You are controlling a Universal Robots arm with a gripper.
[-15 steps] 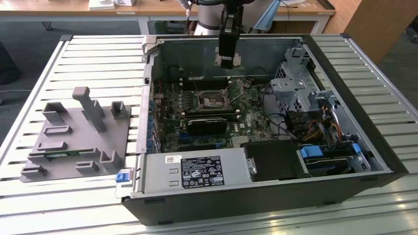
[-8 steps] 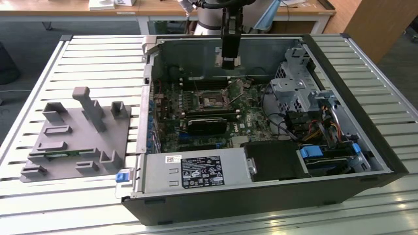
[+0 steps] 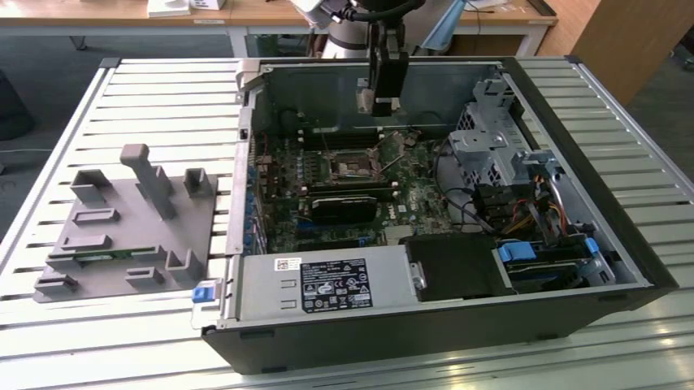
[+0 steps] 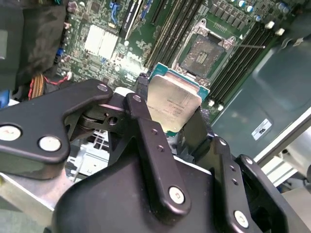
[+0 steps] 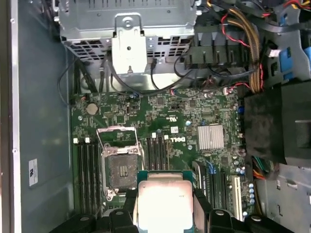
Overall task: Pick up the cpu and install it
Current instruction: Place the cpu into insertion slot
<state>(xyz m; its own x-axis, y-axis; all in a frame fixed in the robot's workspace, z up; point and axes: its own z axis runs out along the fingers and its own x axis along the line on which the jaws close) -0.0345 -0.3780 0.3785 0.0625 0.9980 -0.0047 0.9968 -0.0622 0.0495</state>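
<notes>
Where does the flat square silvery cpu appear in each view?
Exterior view: too small to tell, at the tip of the black end effector.
First wrist view: flat silvery cpu, gripped, beside the empty metal-framed socket.
Second wrist view: gripped, just short of the socket.
Shared landmark: that socket on the green motherboard.

The fingers [image 4: 195, 129] clamp the cpu [image 4: 172, 104] near the open socket [image 4: 203, 51].
</notes>
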